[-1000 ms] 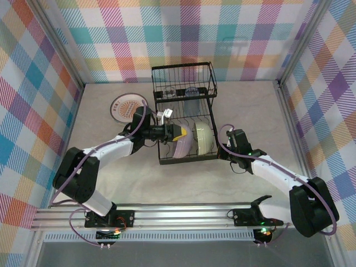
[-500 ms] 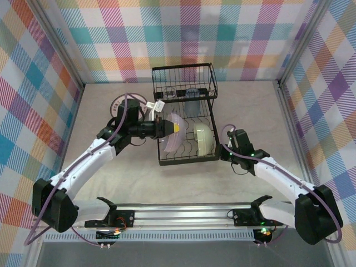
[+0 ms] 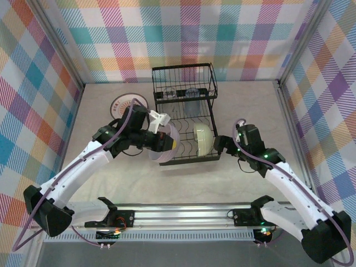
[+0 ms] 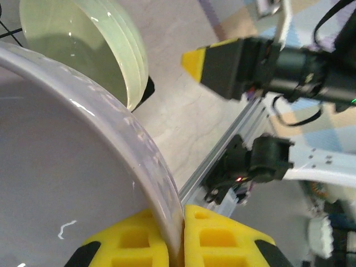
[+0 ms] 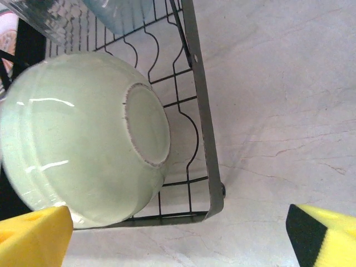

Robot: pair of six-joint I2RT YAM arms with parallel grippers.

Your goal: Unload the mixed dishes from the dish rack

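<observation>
Overhead view: the left pincer (image 3: 160, 142) is clamped on the rim of the lavender bowl (image 3: 169, 150). The bowl hangs tilted at the left edge of the dish rack (image 3: 186, 114), above the surface (image 3: 183, 183). The pale green bowl (image 3: 203, 138) stands on edge in the lower slots at the rack's right end. The right pincer (image 3: 221, 144) sits just outside the rack's right side, spread wide and empty. The green bowl lies directly to its left, so the right arm is the nearer one for it. Left wrist view: the yellow pads (image 4: 217, 233) pinch the lavender wall from both sides, and the green bowl shows beyond the rim. Right wrist view: the green bowl's foot ring (image 5: 146, 125) faces the camera, so the bowl's axis points roughly toward the pincer. The bowl sits toward the left-hand finger (image 5: 33, 233), while the other finger (image 5: 325, 233) hangs over bare surface. The rack's side wire (image 5: 200, 111) stands between the bowl and the right-hand finger. Judgement: the next approach must shift toward the bowl and clear that wire.
</observation>
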